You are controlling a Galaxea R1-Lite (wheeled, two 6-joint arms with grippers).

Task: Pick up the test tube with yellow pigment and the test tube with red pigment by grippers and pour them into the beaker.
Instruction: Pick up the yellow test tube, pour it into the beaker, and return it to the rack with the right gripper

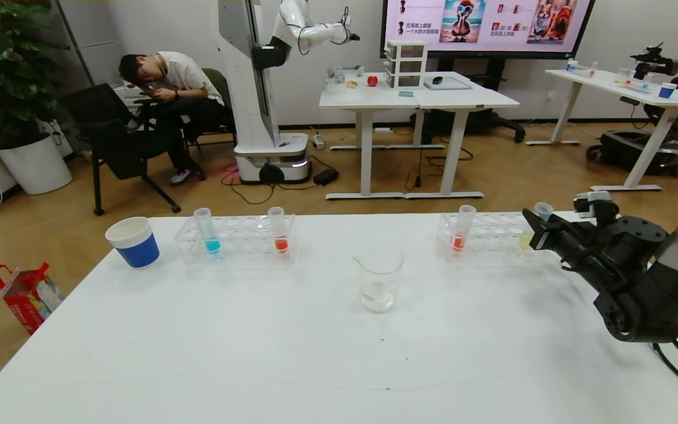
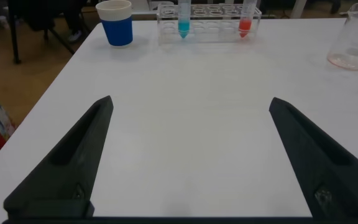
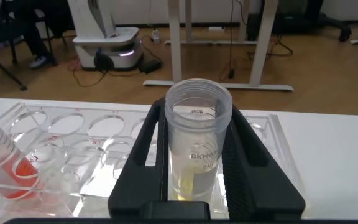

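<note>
My right gripper (image 3: pixel 194 162) is clenched on the test tube with yellow pigment (image 3: pixel 194 143), which stands upright in the right-hand rack (image 1: pixel 486 235) with a little yellow liquid at its bottom; the test tube with red pigment (image 1: pixel 462 229) stands in the same rack; the beaker (image 1: pixel 378 280) sits mid-table (image 1: pixel 256 353); my left gripper (image 2: pixel 188 155) hangs released above the table.

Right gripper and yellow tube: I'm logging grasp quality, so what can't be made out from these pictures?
- Head view: the test tube with yellow pigment shows only its top and the yellow liquid at its bottom; the right gripper hides the rest.
- Right wrist view: whether the tube has left the rack; its bottom is cut off by the frame edge.
- Left gripper: seen in its wrist view only, absent from the head view.
</note>
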